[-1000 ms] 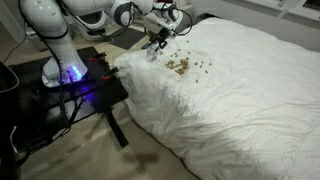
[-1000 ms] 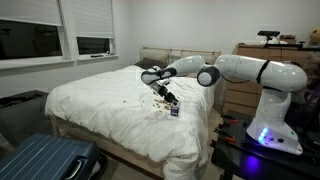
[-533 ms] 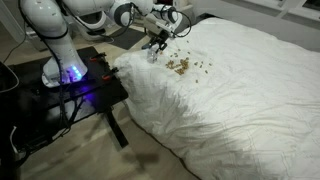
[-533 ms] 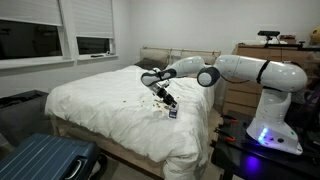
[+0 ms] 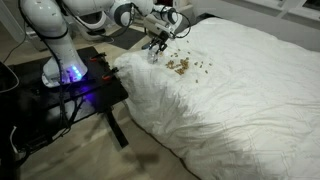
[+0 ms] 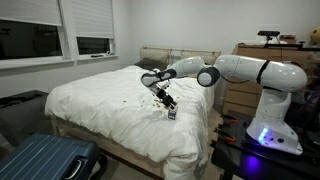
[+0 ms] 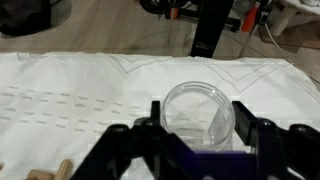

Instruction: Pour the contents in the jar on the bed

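Observation:
My gripper (image 7: 199, 118) is shut on the small clear jar (image 7: 198, 113), whose round mouth faces the wrist camera and looks empty. In both exterior views the gripper (image 5: 155, 44) (image 6: 164, 101) hovers just above the white duvet of the bed (image 5: 240, 90) (image 6: 100, 105). The contents, many tiny tan-brown bits (image 5: 182, 66), lie scattered on the duvet beside the gripper; they show as dark specks in an exterior view (image 6: 140, 99), and a few show at the bottom left of the wrist view (image 7: 50, 172).
A black table (image 5: 70, 85) with glowing blue light stands by the bed's corner, with a dark table leg (image 5: 118, 128) below. A blue suitcase (image 6: 45, 160) stands at the bed's foot. A wooden dresser (image 6: 265, 50) and headboard are behind.

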Controlling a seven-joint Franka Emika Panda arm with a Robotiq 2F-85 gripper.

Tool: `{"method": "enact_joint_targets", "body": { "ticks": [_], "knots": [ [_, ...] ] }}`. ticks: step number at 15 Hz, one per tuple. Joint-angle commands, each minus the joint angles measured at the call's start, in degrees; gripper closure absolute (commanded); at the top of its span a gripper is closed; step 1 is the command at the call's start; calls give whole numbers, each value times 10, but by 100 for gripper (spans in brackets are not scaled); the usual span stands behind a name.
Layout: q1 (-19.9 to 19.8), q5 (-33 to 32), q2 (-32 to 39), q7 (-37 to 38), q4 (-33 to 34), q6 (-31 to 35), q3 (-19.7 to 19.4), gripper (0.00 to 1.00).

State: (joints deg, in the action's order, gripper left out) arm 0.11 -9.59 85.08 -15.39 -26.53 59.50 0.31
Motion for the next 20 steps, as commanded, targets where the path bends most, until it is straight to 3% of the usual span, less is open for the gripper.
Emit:
{"method": "enact_joint_targets", "body": {
  "ticks": [1, 2, 16, 17, 20],
  "knots": [
    [-5, 20, 0, 22, -2, 8, -4, 6],
    [-6, 22, 0, 22, 0, 6, -4, 0],
    [7, 25, -2, 54, 59, -37, -9, 0],
    [6, 17, -27, 63, 19, -23, -1, 0],
    [8, 17, -36, 83, 23, -22, -2, 0]
  ]
}}
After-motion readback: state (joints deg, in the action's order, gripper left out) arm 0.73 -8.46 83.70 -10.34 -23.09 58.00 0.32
